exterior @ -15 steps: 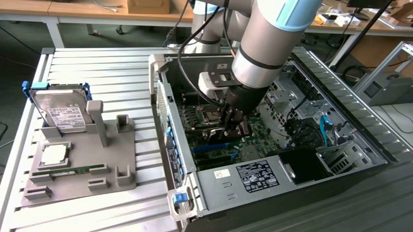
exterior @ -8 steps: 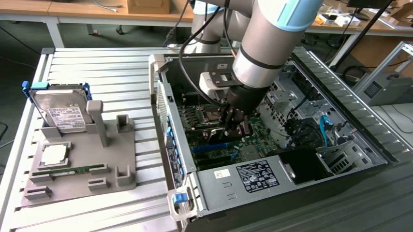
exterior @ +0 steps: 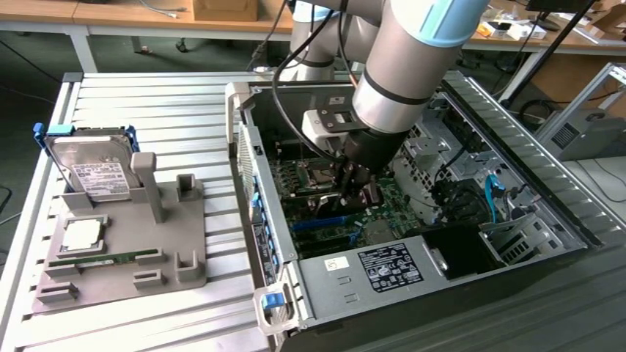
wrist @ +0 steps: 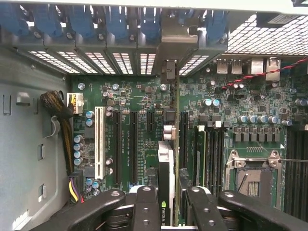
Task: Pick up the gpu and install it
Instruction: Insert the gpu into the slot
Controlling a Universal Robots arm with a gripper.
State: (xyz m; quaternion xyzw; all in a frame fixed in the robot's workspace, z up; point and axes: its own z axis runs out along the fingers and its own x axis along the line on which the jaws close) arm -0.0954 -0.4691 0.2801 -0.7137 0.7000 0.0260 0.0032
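Observation:
My gripper (exterior: 354,187) is down inside the open computer case (exterior: 293,293), just above the green motherboard (exterior: 386,220). It is shut on the gpu (wrist: 166,168), which stands on edge between the two black fingers (wrist: 147,207). In the wrist view the card's thin edge runs along the motherboard between the black expansion slots, and its silver bracket (wrist: 175,43) sits against the case's rear slot openings. From the exterior view the gpu (exterior: 369,194) is a dark shape below the wrist. I cannot tell whether the card's edge touches a slot.
A grey fixture tray (exterior: 127,249) on the slatted table at the exterior view's left holds a silver hard drive (exterior: 93,172), a processor (exterior: 83,233) and a slim memory stick (exterior: 108,257). Near the card lie a white slot (wrist: 99,142) and the empty processor socket (wrist: 252,178).

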